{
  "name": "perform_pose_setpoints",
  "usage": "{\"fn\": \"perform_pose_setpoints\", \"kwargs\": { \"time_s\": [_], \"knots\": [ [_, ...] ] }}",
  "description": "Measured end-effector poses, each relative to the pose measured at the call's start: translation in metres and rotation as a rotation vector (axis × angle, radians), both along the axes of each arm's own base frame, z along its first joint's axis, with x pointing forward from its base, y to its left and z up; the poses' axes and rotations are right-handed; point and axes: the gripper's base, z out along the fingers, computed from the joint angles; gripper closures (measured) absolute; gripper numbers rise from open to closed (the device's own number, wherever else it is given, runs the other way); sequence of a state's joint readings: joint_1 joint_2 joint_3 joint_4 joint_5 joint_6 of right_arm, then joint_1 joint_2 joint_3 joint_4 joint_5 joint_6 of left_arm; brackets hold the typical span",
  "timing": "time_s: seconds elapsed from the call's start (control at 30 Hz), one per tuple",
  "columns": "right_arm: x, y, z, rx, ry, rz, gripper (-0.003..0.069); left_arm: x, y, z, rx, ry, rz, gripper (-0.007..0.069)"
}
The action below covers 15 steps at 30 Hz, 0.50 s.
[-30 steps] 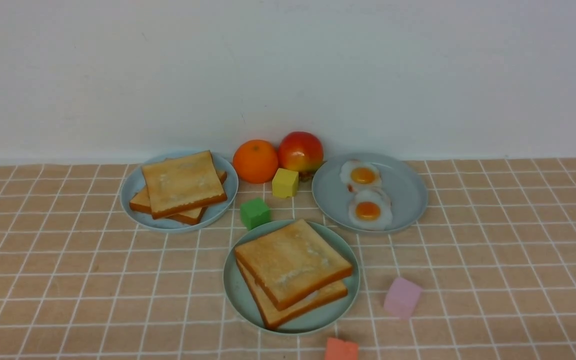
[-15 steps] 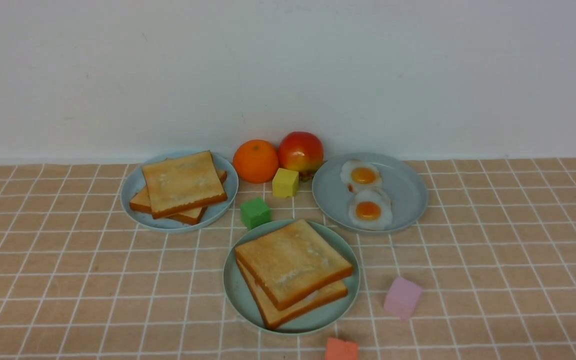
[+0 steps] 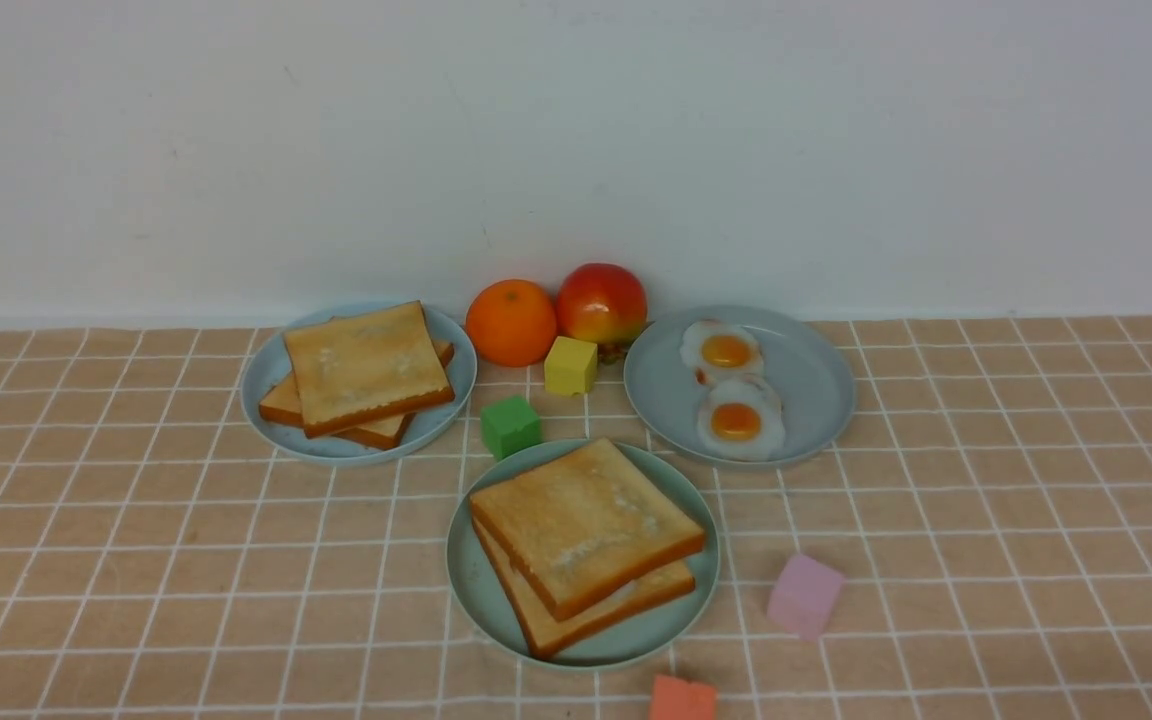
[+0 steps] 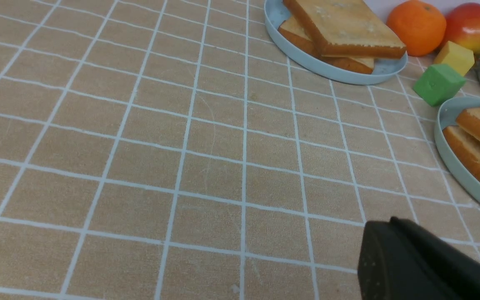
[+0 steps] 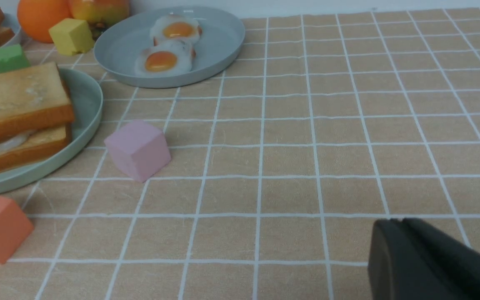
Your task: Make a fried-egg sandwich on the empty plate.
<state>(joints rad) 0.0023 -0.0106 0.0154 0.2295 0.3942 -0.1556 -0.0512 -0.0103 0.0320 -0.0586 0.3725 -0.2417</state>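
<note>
**Sandwich stacked on mint plate, both my grippers off to the sides**

Front view: the sandwich [image 3: 586,545] sits in the lower centre of the frame, on the mint-green plate [image 3: 471,590]. Two toast slices, top one skewed over the bottom one, a sliver of white egg showing between them at the lower right edge. Upper left of that, a blue-grey plate [image 3: 276,375] holds a pile of plain toast [image 3: 361,372]. Upper right, another blue-grey plate [image 3: 806,385] carries two fried eggs [image 3: 733,392], touching each other.

Between the two back plates: orange [image 3: 511,322], apple [image 3: 601,303], yellow cube [image 3: 570,366]. Green cube [image 3: 510,426] sits just beside the mint plate's far rim. Pink cube [image 3: 805,596] lies right of the sandwich plate, orange-red cube [image 3: 683,699] at the bottom edge. Checked tan tablecloth [image 3: 1036,520] under everything.

Neither arm appears in the front view. My left gripper [image 4: 423,266] shows only as a dark piece in the lower right of its wrist frame, above bare cloth; cannot tell if it is open or closed. My right gripper [image 5: 431,262] is the same: one dark piece at lower right, state unclear, nothing held that I can see.
</note>
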Motion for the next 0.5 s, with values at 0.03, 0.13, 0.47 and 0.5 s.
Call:
{"fn": "perform_pose_setpoints", "kwargs": {
  "time_s": [0.03, 0.13, 0.47, 0.5],
  "knots": [
    [0.0, 0.0, 0.0, 0.0, 0.0, 0.0, 0.0627, 0.0, 0.0, 0.0, 0.0, 0.0, 0.0, 0.0638],
    [0.0, 0.0, 0.0, 0.0, 0.0, 0.0, 0.0624, 0.0, 0.0, 0.0, 0.0, 0.0, 0.0, 0.0637],
    [0.0, 0.0, 0.0, 0.001, 0.0, 0.0, 0.0613, 0.0, 0.0, 0.0, 0.0, 0.0, 0.0, 0.0627],
    [0.0, 0.0, 0.0, 0.001, 0.0, 0.0, 0.0611, 0.0, 0.0, 0.0, 0.0, 0.0, 0.0, 0.0627]
  ]
}}
